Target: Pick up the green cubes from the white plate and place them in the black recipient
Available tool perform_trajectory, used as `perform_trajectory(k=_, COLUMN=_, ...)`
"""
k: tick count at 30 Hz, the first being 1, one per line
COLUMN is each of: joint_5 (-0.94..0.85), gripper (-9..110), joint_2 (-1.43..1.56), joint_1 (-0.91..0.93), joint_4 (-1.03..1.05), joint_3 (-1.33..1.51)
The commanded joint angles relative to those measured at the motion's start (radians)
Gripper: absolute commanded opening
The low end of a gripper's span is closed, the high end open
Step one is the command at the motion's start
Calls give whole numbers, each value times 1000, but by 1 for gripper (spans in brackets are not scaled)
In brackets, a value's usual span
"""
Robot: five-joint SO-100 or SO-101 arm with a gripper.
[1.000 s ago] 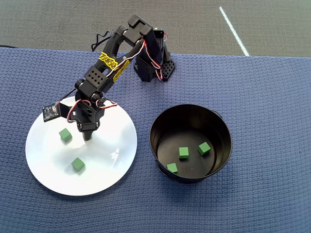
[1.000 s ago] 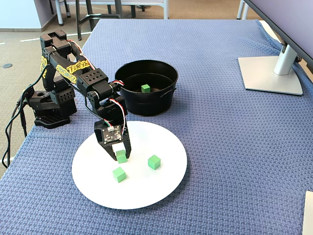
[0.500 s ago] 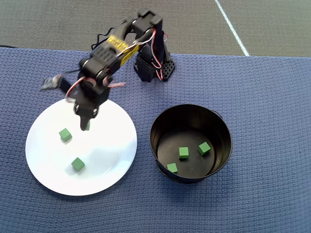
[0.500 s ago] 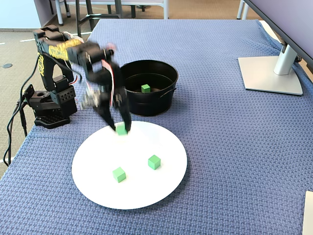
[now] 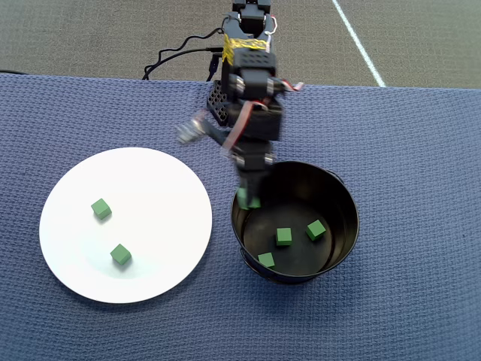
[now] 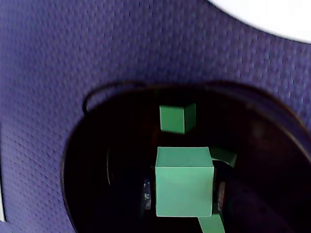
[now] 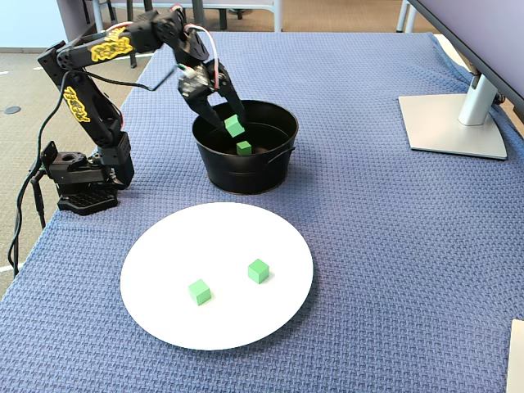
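Note:
My gripper (image 5: 249, 198) is over the inner edge of the black pot (image 5: 350, 219), shut on a green cube (image 6: 184, 182). The fixed view shows this cube (image 7: 235, 125) held just above the pot's rim (image 7: 246, 168). Three more green cubes lie on the pot's floor (image 5: 283, 236) (image 5: 316, 229) (image 5: 266, 260). All of them show in the wrist view (image 6: 177, 119). Two green cubes (image 5: 101, 209) (image 5: 120, 254) lie apart on the white plate (image 5: 150, 188), to the left of the pot in the overhead view. In the fixed view the plate (image 7: 229, 237) lies in front of the pot.
A blue woven cloth (image 5: 406, 150) covers the table. The arm's base (image 7: 82, 184) stands at the table's left edge in the fixed view, with cables (image 5: 173, 56) trailing off behind it. A grey monitor stand (image 7: 454, 123) sits at the far right.

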Motion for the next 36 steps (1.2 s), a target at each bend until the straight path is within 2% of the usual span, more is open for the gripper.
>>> perform_trajectory(k=1, joint_5=71, gripper=0, joint_2=5, joint_1=-147, joint_4=-137, joint_3=78)
perform_trajectory(k=4, joint_5=80, gripper=2, joint_2=-18, joint_1=-187, joint_4=-156, joint_3=81)
perform_trajectory(k=5, joint_5=49, gripper=15, joint_2=-20, joint_1=-202, joint_4=-138, joint_3=69)
perform_trajectory(k=6, joint_5=6, gripper=37, joint_2=-20, joint_1=-218, joint_4=-109, joint_3=51)
perform_trajectory(k=7, joint_5=-25, gripper=47, joint_2=-14, joint_1=-227, joint_4=-74, joint_3=32)
perform_trajectory(k=10, joint_5=-74, gripper=52, joint_2=40, joint_1=-209, joint_4=-20, joint_3=-2)
perform_trajectory(k=15, joint_5=-118, gripper=51, joint_2=69, joint_1=-46, joint_4=21, joint_3=-78)
perform_trajectory(k=16, joint_5=-100, gripper=46, joint_2=80, joint_1=11, joint_4=6, joint_3=-80)
perform_trajectory(k=18, joint_5=-21, gripper=29, joint_2=100, joint_1=153, joint_4=-21, joint_3=-78)
perform_trajectory(k=22, joint_5=64, gripper=14, joint_2=55, joint_1=416, joint_4=-54, joint_3=-67)
perform_trajectory(k=26, joint_5=247, gripper=10, joint_2=-103, joint_1=569, joint_4=-144, joint_3=-83)
perform_trajectory(k=31, joint_5=453, gripper=8, joint_2=-437, joint_1=650, joint_4=-61, joint_3=-325)
perform_trajectory(k=36, joint_5=586, gripper=4, joint_2=-626, joint_1=704, joint_4=-77, joint_3=-453)
